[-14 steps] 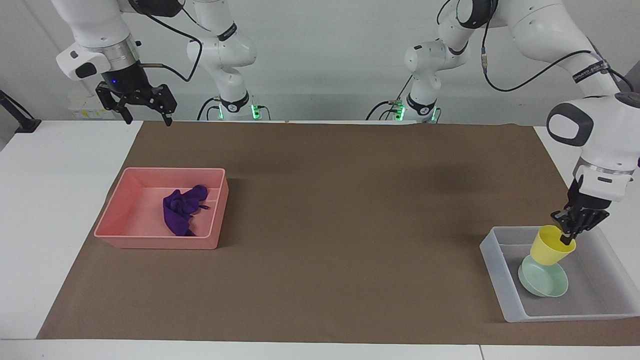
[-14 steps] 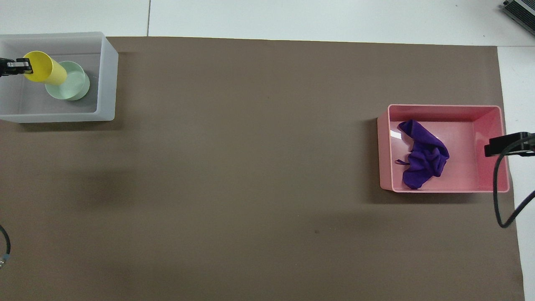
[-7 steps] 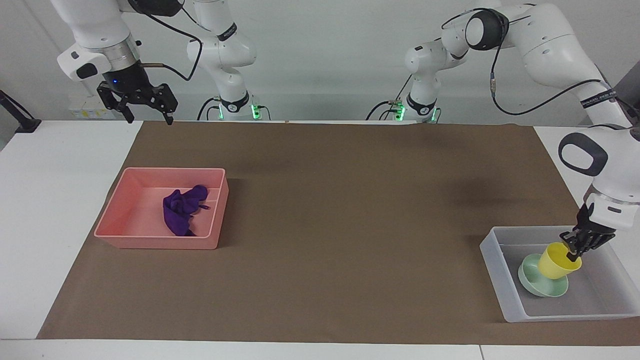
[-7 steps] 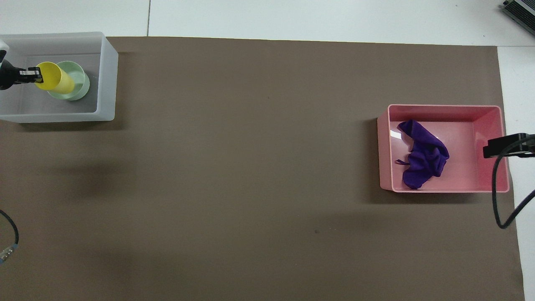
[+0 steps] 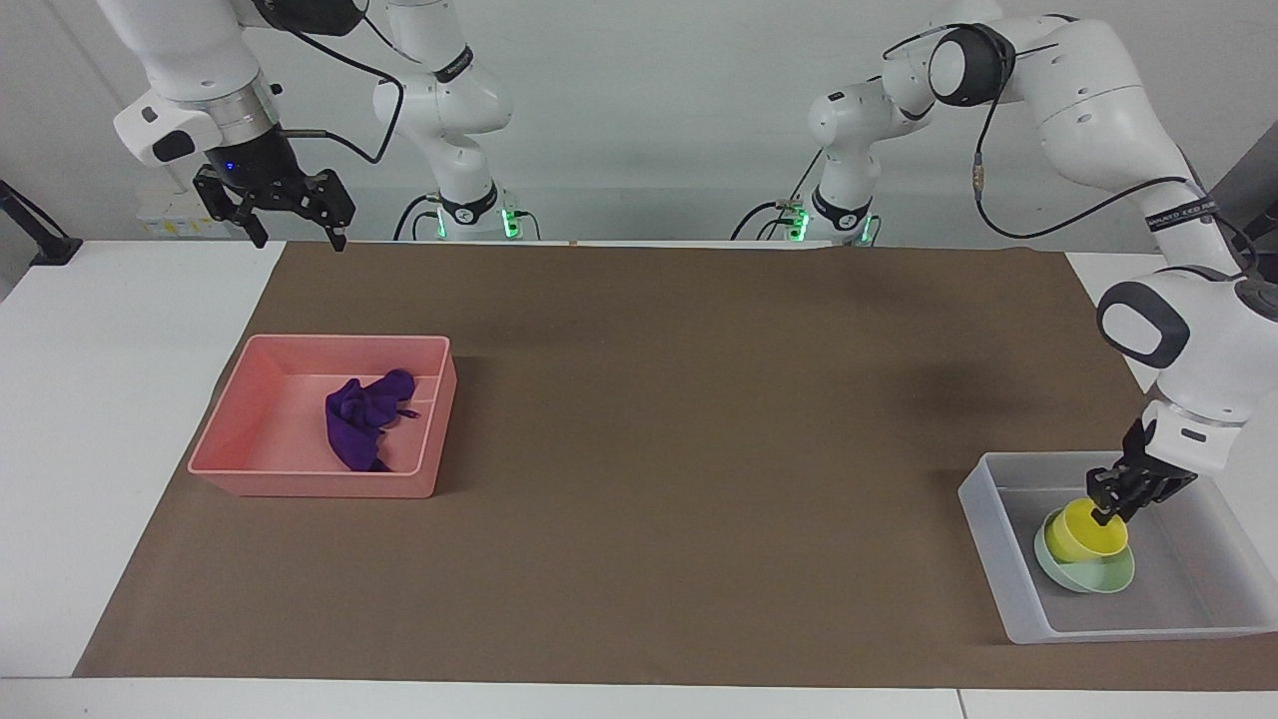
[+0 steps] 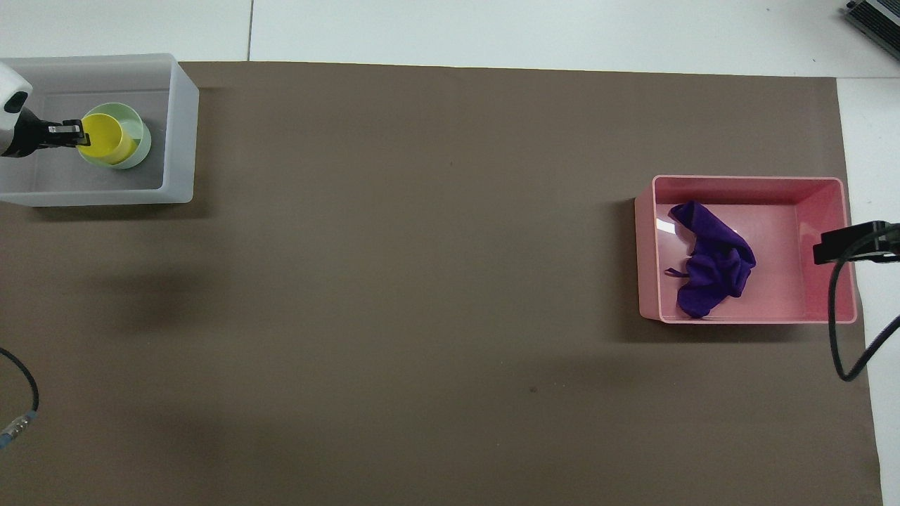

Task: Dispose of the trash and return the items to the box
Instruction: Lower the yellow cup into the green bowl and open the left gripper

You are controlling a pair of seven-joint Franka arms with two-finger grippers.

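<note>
The yellow cup (image 5: 1090, 529) (image 6: 105, 137) stands upright in the mint-green bowl (image 5: 1098, 577) (image 6: 139, 140), inside the frosted box (image 5: 983, 499) (image 6: 181, 133) at the left arm's end of the table. My left gripper (image 5: 1106, 511) (image 6: 76, 131) is down in the box, right at the cup's rim. The purple cloth trash (image 5: 361, 414) (image 6: 714, 263) lies crumpled in the pink tray (image 5: 240, 399) (image 6: 823, 246). My right gripper (image 5: 295, 238) waits open and empty, raised high at the pink tray's outer end.
The brown mat covers most of the white table, with the box and the pink tray at its two ends. A black part of the right arm (image 6: 851, 242) and its cable overhang the pink tray's outer wall in the overhead view.
My left gripper came down with the tilted yellow cup and the cup now stands upright in the green bowl. The right arm has barely moved.
</note>
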